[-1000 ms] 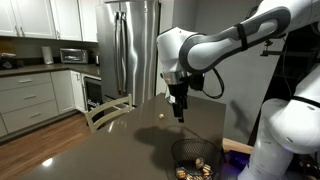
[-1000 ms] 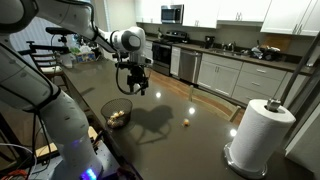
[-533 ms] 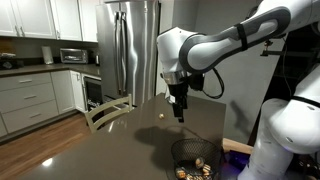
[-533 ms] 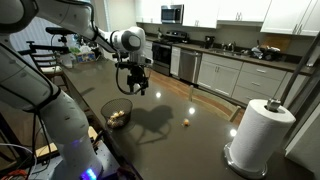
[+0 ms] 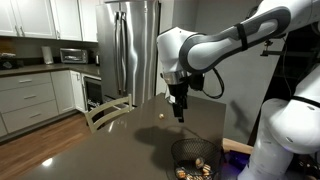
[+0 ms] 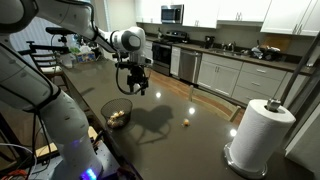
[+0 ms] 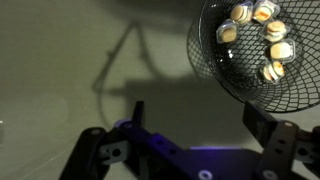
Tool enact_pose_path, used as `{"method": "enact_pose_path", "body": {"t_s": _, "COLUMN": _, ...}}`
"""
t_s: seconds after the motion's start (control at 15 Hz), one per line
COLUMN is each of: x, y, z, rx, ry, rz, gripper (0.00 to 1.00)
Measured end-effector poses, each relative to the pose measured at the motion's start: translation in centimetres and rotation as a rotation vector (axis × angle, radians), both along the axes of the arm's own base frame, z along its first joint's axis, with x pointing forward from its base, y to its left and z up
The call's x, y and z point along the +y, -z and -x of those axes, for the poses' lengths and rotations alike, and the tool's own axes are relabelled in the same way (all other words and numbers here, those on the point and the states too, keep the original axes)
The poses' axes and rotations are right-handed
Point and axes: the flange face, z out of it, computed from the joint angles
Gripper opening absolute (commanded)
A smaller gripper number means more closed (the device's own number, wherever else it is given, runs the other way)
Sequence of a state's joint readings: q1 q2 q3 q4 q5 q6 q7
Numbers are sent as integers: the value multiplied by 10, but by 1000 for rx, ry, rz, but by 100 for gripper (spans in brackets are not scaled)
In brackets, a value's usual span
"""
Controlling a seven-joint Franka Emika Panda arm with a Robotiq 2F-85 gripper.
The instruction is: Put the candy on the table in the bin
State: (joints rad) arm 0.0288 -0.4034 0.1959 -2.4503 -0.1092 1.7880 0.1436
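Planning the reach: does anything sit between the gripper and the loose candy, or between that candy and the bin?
Nothing visible does. Only bare table lies between the gripper, the candy and the bin; the paper towel roll stands aside.

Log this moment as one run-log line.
gripper: open, empty, above table | candy: on table, ungrasped | bin: on table, holds several pale pieces | step: pick pending

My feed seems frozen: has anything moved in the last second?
Nothing visibly changed. The gripper hangs above the table with its jaws open and empty. The candy lies on the table, outside the bin.
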Motion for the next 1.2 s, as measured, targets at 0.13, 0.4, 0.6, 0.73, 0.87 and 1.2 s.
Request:
{"method": "enact_pose_path", "body": {"t_s": 0.13, "x": -1, "y": 0, "z": 0, "rx": 0, "ry": 3, "rz": -3, "gripper": 100}}
{"method": "enact_pose_path", "body": {"t_s": 0.4, "x": -32, "y": -6, "z": -4, "rx": -14, "ry": 45, "rz": 15, "gripper": 100}}
{"method": "enact_pose_path", "body": {"t_s": 0.6, "x": -72, "y": -16, "z": -8, "rx": -48, "ry": 95, "rz": 50, "gripper": 100}}
{"method": "enact_pose_path", "body": {"t_s": 0.73, "x": -100, "y": -26, "z": -10, "rx": -97, "ry": 125, "rz": 66, "gripper": 100}}
{"method": "enact_pose_path", "body": {"t_s": 0.87, "x": -124, "y": -38, "z": -14, "rx": -160, "ry": 145, "rz": 66, "gripper": 100}}
{"method": "enact_pose_path", "body": {"t_s": 1.2, "x": -158, "y": -57, "z": -31, "rx": -314, "ry": 161, "rz": 27, "gripper": 100}}
